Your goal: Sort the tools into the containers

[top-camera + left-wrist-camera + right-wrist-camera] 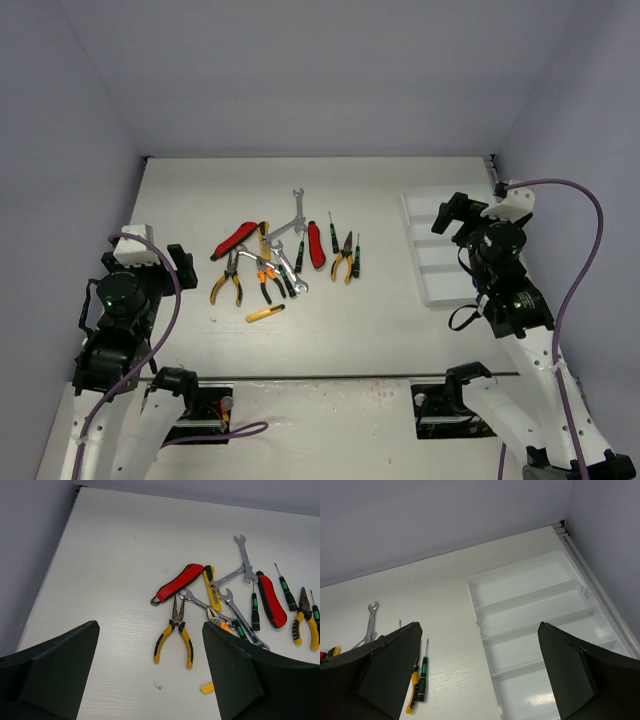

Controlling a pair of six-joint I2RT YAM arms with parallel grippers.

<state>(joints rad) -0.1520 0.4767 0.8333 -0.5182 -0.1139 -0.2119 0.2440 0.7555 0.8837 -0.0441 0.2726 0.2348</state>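
we saw the white table [380,340], with the 4-slot tray [440,285] at its right side. our right gripper [479,627] hung above the tray, jaws wide. our left gripper [150,630] hung left of the tools [280,262], jaws wide. the tools lay heaped mid-table, well apart from the tray.

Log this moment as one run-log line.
phase: pre-grasp | tools: clustered, none grasped | tray: no tool seen inside | left gripper: open, empty, facing tools | right gripper: open, empty, facing tray
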